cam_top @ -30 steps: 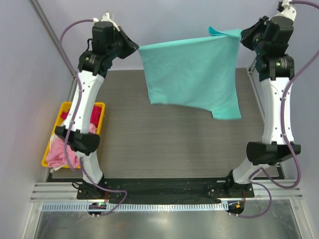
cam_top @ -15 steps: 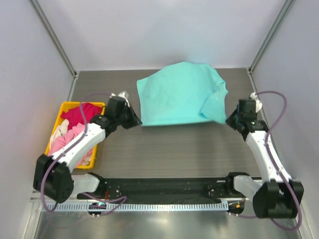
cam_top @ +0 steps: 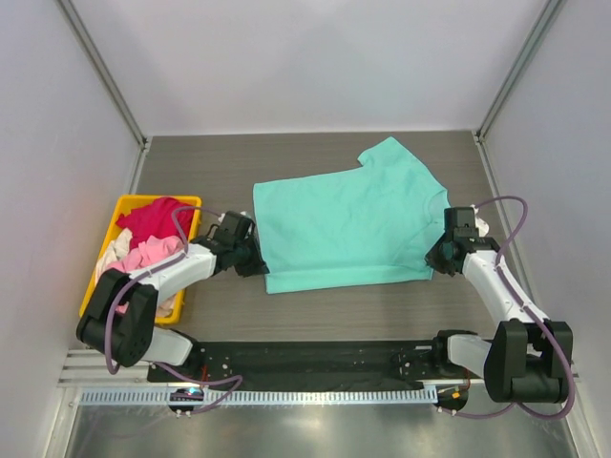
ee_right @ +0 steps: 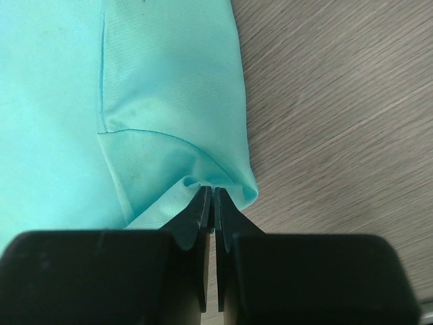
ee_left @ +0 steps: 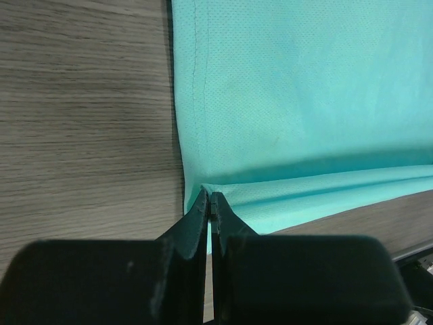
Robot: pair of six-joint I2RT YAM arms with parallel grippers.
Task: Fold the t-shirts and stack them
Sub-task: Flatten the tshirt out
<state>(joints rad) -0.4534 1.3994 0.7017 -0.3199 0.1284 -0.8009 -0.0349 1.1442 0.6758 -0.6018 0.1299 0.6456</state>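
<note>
The teal t-shirt (cam_top: 348,221) lies spread flat on the wooden table, a sleeve toward the back right. My left gripper (cam_top: 260,268) is shut on its near left corner; in the left wrist view the black jaws (ee_left: 210,203) pinch the teal t-shirt's hem (ee_left: 291,101). My right gripper (cam_top: 431,261) is shut on its near right corner; in the right wrist view the jaws (ee_right: 210,195) pinch a fold of the teal t-shirt (ee_right: 155,101). A magenta-red t-shirt (cam_top: 153,218), a light pink t-shirt (cam_top: 145,258) and a whitish t-shirt (cam_top: 111,247) lie crumpled in the bin.
A yellow plastic bin (cam_top: 187,201) stands at the table's left edge, beside my left arm. Grey walls enclose the table on three sides. A black base rail (cam_top: 315,361) runs along the near edge.
Both arms came down and toward me with the teal t-shirt. It hung in the air a second ago and now lies spread flat on the table, both grippers still gripping its near corners.
</note>
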